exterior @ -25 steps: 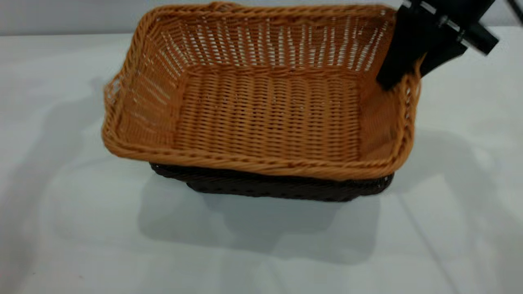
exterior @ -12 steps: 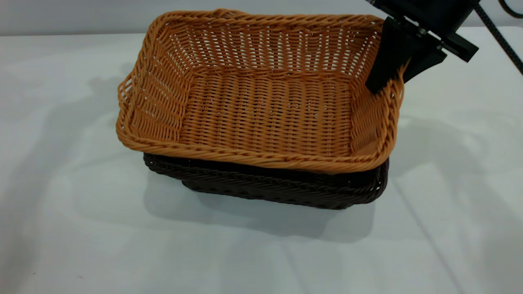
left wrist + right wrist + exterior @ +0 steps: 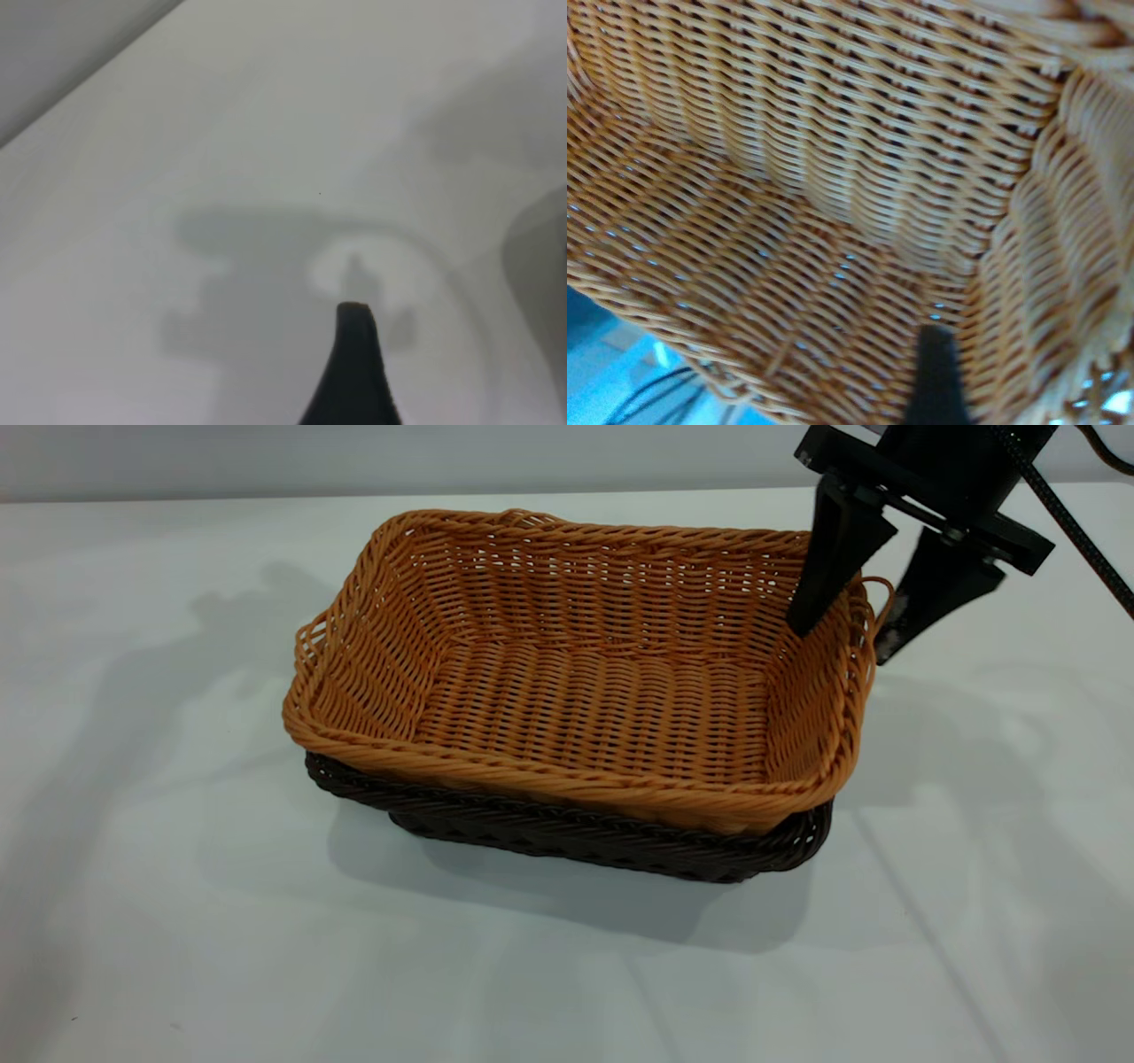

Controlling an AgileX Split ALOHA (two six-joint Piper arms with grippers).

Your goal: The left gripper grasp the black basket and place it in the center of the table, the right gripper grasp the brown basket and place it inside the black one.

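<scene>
Two spread fingers of my right gripper (image 3: 842,636) straddled the brown basket (image 3: 585,682) rim without pinching; it nested inside the black basket (image 3: 567,837) on the table (image 3: 177,912). Left gripper (image 3: 354,372): I couldn't tell.

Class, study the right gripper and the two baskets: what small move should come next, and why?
Probably lift the right gripper straight up and away. Its fingers are spread, one on each side of the brown basket's right rim without clamping it, and that basket already sits nested in the black basket on the table.
</scene>
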